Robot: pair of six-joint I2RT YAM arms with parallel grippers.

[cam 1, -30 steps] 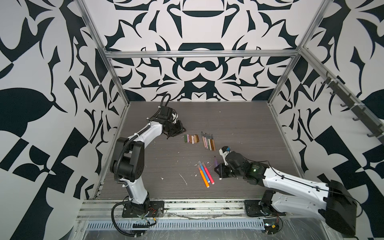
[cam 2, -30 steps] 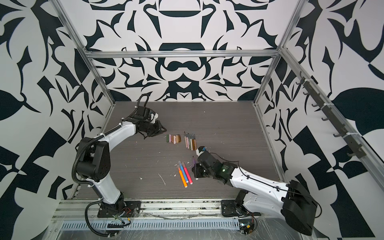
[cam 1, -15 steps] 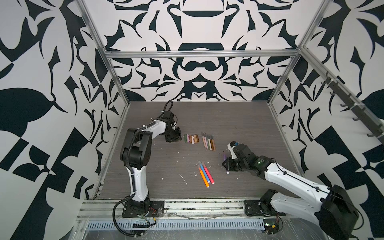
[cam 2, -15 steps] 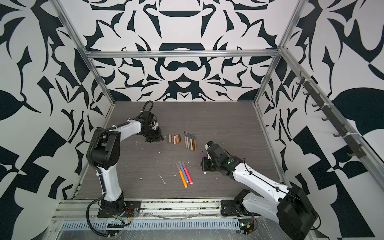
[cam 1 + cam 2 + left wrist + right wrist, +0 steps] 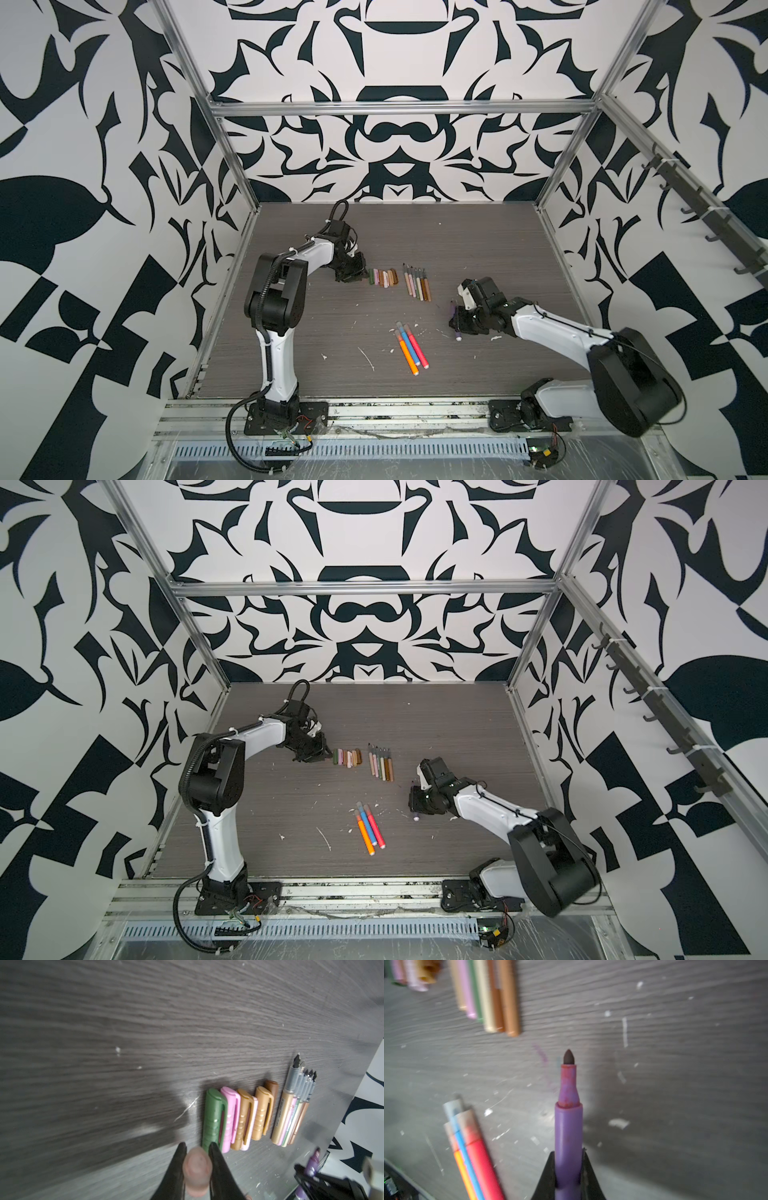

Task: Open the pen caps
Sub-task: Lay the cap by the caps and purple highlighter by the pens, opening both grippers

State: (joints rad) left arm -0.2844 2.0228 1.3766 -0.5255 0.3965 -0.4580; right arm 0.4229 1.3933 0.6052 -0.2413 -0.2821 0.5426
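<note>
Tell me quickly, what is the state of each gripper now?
Left gripper: opening around a mauve cap.
Right gripper: closed on the uncapped purple pen.

Six loose pen caps [image 5: 241,1118] and six uncapped pens [image 5: 291,1118] are counted. Three capped markers [image 5: 409,347] and one purple marker [image 5: 568,1138] are seen.

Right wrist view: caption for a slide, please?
Right tool clamps an uncapped purple marker, felt tip exposed over the tabletop.

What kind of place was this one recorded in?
Probably a lab robot cell, not a home or shop: black-and-white patterned walls on a metal frame, a left arm and right arm bolted to a front rail, and a wood-grain table with pens.
</note>
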